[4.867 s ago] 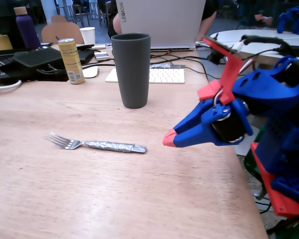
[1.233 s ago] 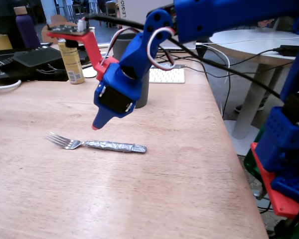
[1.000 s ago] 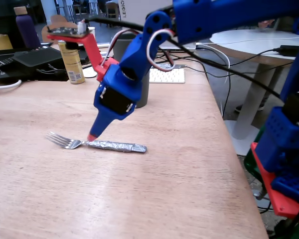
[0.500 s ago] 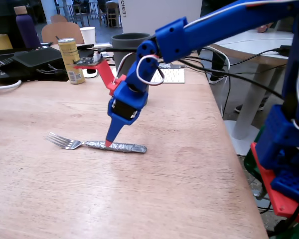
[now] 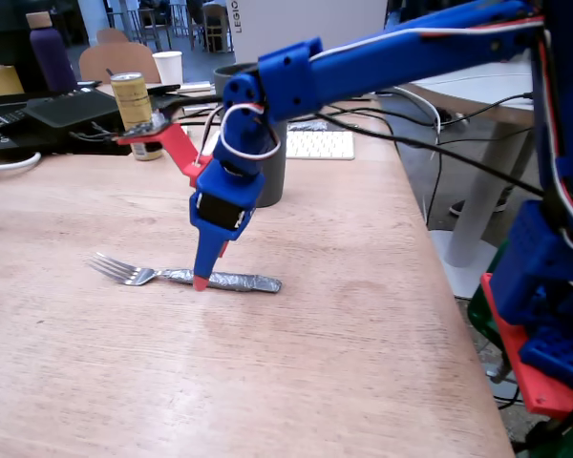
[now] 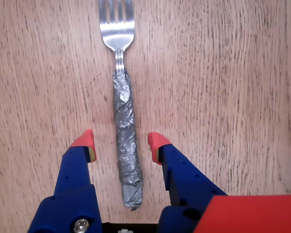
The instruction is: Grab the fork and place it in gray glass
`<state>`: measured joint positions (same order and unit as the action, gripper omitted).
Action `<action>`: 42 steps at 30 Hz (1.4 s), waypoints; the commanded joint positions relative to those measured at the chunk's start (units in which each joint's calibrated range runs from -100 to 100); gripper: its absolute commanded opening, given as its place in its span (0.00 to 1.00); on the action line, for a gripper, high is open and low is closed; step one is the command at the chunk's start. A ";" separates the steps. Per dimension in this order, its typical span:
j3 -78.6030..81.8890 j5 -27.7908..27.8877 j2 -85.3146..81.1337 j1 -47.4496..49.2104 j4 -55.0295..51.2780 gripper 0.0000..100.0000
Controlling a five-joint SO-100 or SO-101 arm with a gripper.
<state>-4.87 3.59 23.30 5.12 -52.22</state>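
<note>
While the fork (image 6: 122, 97) lies flat on the wooden table (image 5: 363, 363), we see the blue gripper (image 6: 120, 141) lowered over its foil-wrapped handle, red-tipped fingers (image 6: 85, 141) spread apart on either side and not touching it. From the fixed view, the gripper (image 5: 204, 281) meets the handle near its middle, tines pointing left. Behind the arm stands the gray glass (image 5: 272, 176), partly hidden, near a yellow can (image 5: 134, 113) and a white keyboard (image 5: 320, 144).

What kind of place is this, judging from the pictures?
Probably an office or shared workspace: a wooden table carries a keyboard and cables, with chairs and more tables behind.
</note>
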 commanded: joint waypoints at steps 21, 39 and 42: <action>-24.72 -0.24 14.18 0.29 -19.38 0.24; -25.66 0.49 18.38 0.46 -24.71 0.24; -25.66 0.44 18.38 0.13 -24.71 0.23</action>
<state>-29.94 3.79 41.55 4.93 -76.48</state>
